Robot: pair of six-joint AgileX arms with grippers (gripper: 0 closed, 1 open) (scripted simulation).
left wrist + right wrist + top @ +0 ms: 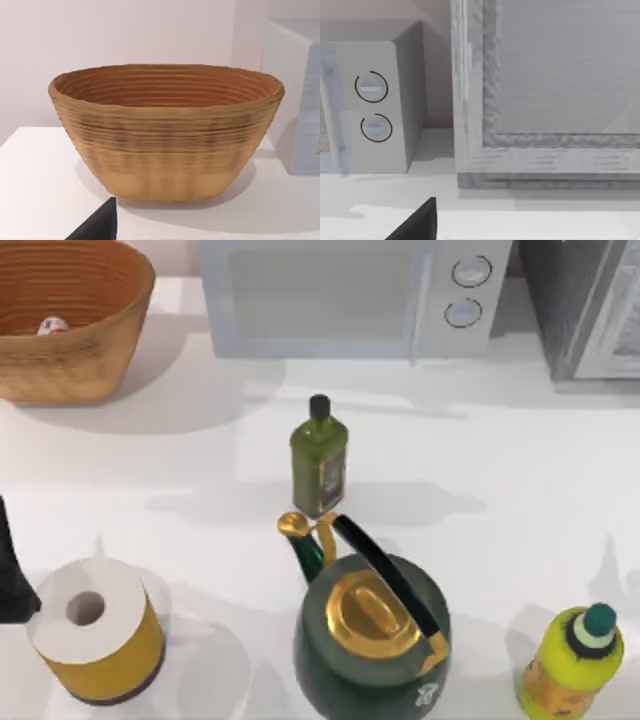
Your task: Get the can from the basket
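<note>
The orange-brown wicker basket [70, 350] stands at the table's far left corner. Inside it, by the near wall, a small part of the white-and-red can [52, 326] shows. In the left wrist view the basket [165, 140] stands straight ahead at some distance, and its wall hides the can. My left arm [10, 575] is a dark shape at the table's left edge, well in front of the basket. A dark piece of the left gripper [97, 225] shows low in its wrist view. A like piece of the right gripper [417, 222] faces the back right of the table.
A microwave [350, 295] stands at the back centre, with a grey framed box [590, 310] to its right. A green bottle [319, 455], a green-and-gold kettle [372, 640], a paper roll [95, 630] and a yellow bottle [572, 660] occupy the front and middle.
</note>
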